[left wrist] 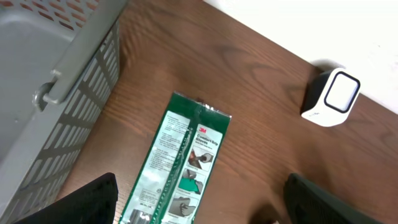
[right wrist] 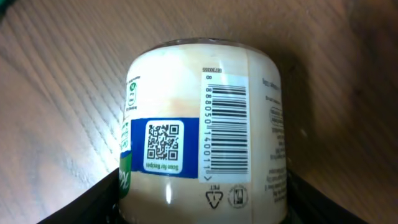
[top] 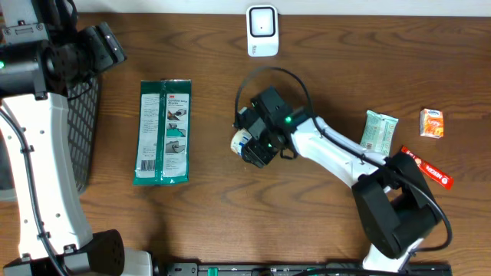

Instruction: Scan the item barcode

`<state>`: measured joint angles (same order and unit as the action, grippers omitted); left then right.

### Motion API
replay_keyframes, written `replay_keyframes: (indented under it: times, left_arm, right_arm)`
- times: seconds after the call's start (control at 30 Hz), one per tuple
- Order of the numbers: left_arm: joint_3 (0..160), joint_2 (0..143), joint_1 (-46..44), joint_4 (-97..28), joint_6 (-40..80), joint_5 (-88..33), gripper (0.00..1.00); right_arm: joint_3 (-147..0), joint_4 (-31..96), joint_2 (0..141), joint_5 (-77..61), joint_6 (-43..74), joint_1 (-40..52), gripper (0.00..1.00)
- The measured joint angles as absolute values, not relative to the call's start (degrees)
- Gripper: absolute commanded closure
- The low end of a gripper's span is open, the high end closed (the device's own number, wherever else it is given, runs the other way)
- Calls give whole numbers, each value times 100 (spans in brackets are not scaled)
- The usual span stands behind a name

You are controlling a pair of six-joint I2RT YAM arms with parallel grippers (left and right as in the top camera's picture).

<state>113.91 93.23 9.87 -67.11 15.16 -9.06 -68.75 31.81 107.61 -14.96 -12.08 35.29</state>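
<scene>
Two dark fingers point(right wrist: 93, 205) of the right gripper point(right wrist: 204, 186) were clamped on the sides of a white can point(right wrist: 205, 112), which lay sideways between them. Its barcode point(right wrist: 227, 130) faced the wrist camera, with a QR code point(right wrist: 165, 142) on a blue panel just to its left. In the overhead view the can point(top: 240, 142) sat a little left of the frame's centre, over the wooden table point(top: 215, 215); whether it touched the wood could not be told. The white scanner point(top: 261, 31) stood at the top centre, well apart from the can.

The left gripper point(left wrist: 200, 178) hung with its fingers point(left wrist: 93, 202) spread wide and nothing between them, above a green 3M package point(left wrist: 186, 155) that lay flat on the table. A grey basket point(left wrist: 56, 93) filled the upper left of that view, near the package.
</scene>
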Motion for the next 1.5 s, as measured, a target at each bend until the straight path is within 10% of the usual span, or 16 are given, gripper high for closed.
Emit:
replay_keyframes:
  times: [0.17,0.43,1.5]
  left_arm:
    - [11391,9323,987,-6711,1518,-906,15]
    - [11391,9323,987,-6711,1518,-906,15]
    - [11391,9323,987,-6711,1516,-906,15]
  right_arm:
    - [-6259,2731,10346,-1306,-1490,3533,46]
    - [-5900,2626,10228,-1063,-1776,3533,2]
    - [-6744,2681,8385,-897,-1059,3345,2]
